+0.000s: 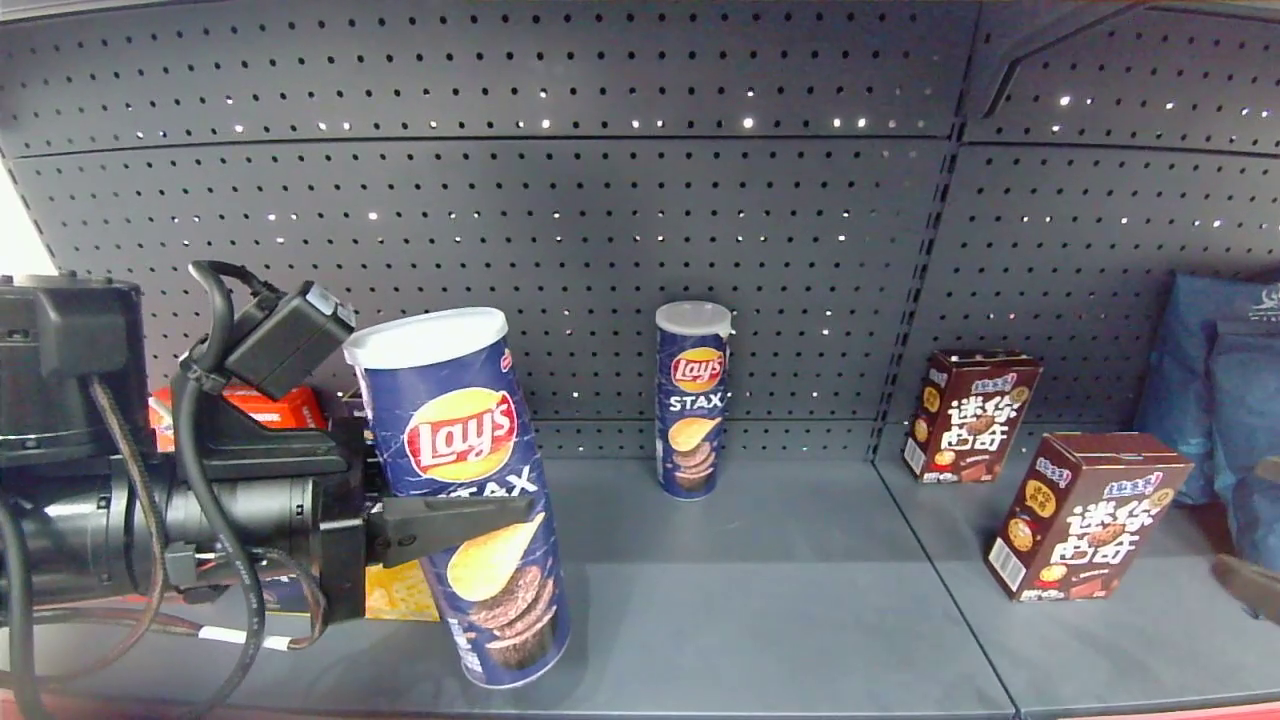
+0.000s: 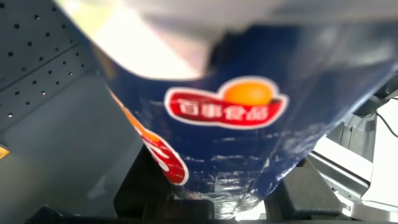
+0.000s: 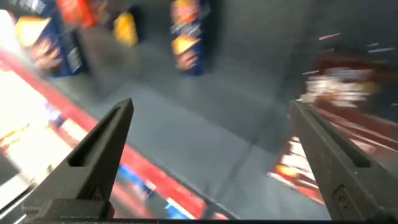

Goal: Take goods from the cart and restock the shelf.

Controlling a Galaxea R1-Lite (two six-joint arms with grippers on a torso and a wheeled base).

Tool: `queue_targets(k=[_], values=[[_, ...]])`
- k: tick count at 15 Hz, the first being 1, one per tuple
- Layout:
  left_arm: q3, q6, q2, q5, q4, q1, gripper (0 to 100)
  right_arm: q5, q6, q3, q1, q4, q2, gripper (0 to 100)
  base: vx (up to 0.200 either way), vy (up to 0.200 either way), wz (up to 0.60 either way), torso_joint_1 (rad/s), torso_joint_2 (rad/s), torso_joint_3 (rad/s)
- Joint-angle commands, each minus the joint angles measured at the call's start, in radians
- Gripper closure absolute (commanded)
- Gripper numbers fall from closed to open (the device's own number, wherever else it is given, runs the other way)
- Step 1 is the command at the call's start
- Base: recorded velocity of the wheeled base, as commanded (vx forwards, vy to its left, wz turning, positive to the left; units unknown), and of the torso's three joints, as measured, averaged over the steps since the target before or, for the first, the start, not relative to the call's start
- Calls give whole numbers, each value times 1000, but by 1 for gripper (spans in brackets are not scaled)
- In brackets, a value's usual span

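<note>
My left gripper (image 1: 470, 505) is shut on a blue chips can (image 1: 460, 480) with a white lid, holding it tilted over the front left of the grey shelf (image 1: 760, 600). The can's base is at or just above the shelf floor. In the left wrist view the can (image 2: 236, 124) is close up between the dark fingers (image 2: 143, 186). A second, identical can (image 1: 692, 400) stands upright at the back middle. My right gripper (image 3: 211, 106) is open and holds nothing, in front of the shelf's right part; one finger (image 1: 1250, 585) pokes in at the right edge.
Two brown snack boxes (image 1: 970, 415) (image 1: 1085, 515) stand on the right shelf section, with blue bags (image 1: 1220, 380) beyond them. Orange packs (image 1: 275, 405) and a yellow pack (image 1: 400, 595) sit behind the left arm. A perforated back wall (image 1: 640, 230) closes the shelf.
</note>
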Motion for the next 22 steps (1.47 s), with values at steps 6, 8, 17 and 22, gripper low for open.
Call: queue_targets(k=[6, 8, 17, 22], values=[[-4, 0, 3, -5, 0, -1, 100, -9, -14, -284, 126, -98, 494, 0, 0, 0, 0, 0, 0, 0], [2, 0, 2, -5, 0, -6, 100, -3, -15, -347, 126, -138, 604, 0, 0, 0, 0, 0, 0, 0], [-3, 1, 0, -6, 0, -18, 100, 149, -47, -451, 62, -319, 924, 0, 0, 0, 0, 0, 0, 0], [-13, 0, 3, -5, -2, -20, 100, 347, -49, -450, 11, -451, 1002, 0, 0, 0, 0, 0, 0, 0]])
